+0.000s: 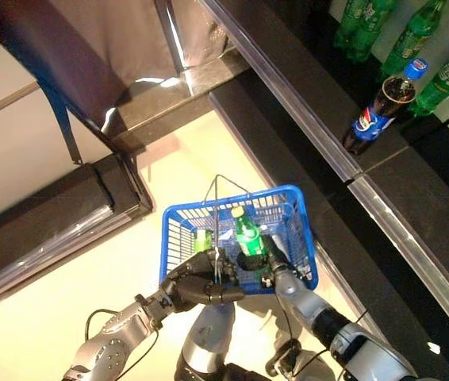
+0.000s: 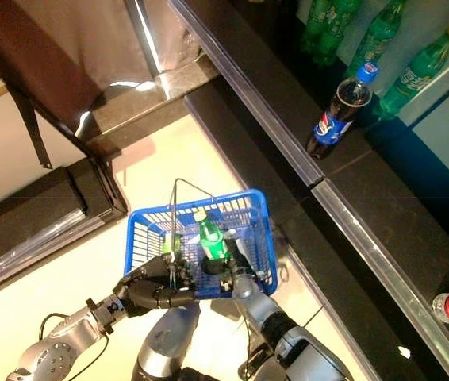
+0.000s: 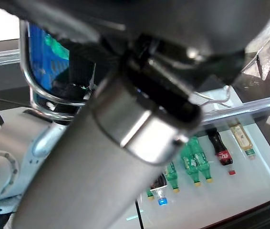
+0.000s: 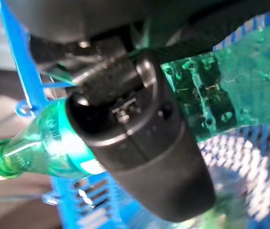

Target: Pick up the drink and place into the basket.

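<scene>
The right hand (image 1: 266, 262) reaches into the blue wire basket (image 1: 296, 208), its fingers curled round a green soda bottle (image 1: 247, 233) with a pale yellow cap. The bottle stands tilted inside the basket, cap pointing away from the hand. Just beside it, toward the left hand, a second green bottle (image 1: 201, 239) sits in the same basket. The left hand (image 1: 201, 287) is at the basket's near rim, fingers closed on the metal wire handle (image 1: 219, 262). Beyond both hands, on the dark counter (image 1: 415, 198), a dark cola bottle (image 1: 380, 109) with a blue cap and a red-and-blue label stands upright, with more green bottles (image 1: 415, 36) behind it; the cola label reads Pepsi.
</scene>
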